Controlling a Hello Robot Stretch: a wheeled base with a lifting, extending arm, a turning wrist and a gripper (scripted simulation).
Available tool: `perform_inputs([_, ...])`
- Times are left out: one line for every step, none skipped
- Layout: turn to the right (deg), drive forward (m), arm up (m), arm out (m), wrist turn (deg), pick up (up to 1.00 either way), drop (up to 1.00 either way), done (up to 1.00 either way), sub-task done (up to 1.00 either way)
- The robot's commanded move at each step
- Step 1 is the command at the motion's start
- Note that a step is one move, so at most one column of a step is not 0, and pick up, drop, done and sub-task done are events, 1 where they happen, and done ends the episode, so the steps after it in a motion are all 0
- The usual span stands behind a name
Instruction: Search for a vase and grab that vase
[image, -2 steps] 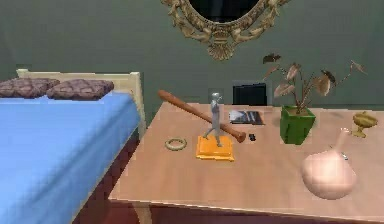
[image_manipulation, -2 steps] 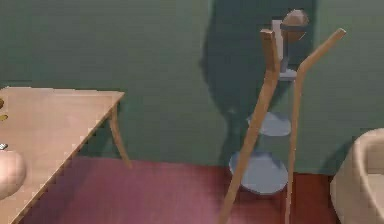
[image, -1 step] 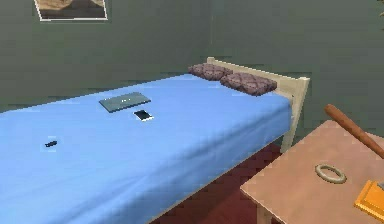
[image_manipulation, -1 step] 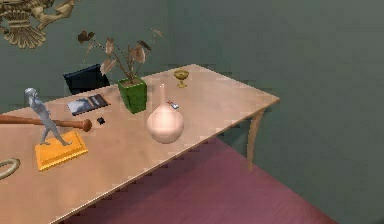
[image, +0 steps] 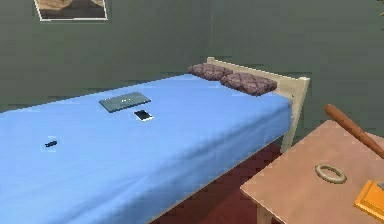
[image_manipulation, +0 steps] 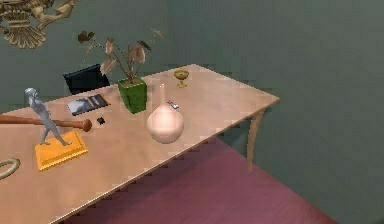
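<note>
Near the middle of the light wooden table (image_manipulation: 225, 100), toward the table's nearer edge, a pale pink, round-bellied ceramic vase with 1 slim neck (image_manipulation: 165, 121) is standing upright. It is looking stiff, smooth and breakable, and probably light. Its neck is offering the surest hold, since the wide belly is likely defeating 2 thin fingers. The gripper's state I cannot tell.

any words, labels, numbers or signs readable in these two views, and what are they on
None legible in either view.
Picture on the wall: no lettering shows.
Laptop and phone on the bed: no marks readable.
Orange base under the statuette: no lettering shows.
Dark flat item by the potted plant: pale marks, too blurred.
Pink vase: plain, no label.
</note>
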Motion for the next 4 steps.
perform_inputs([0.0, 0.0, 0.38, 0.0, 0.0, 0.0, 0.0, 0.0, 0.0])
perform_inputs([0.0, 0.0, 0.0, 0.44, 0.0, 0.0, 0.0, 0.0, 0.0])
perform_inputs([0.0, 0.0, 0.0, 0.0, 45.0, 0.0, 0.0, 0.0, 0.0])
perform_inputs([0.0, 0.0, 0.0, 0.0, 45.0, 0.0, 0.0, 0.0, 0.0])
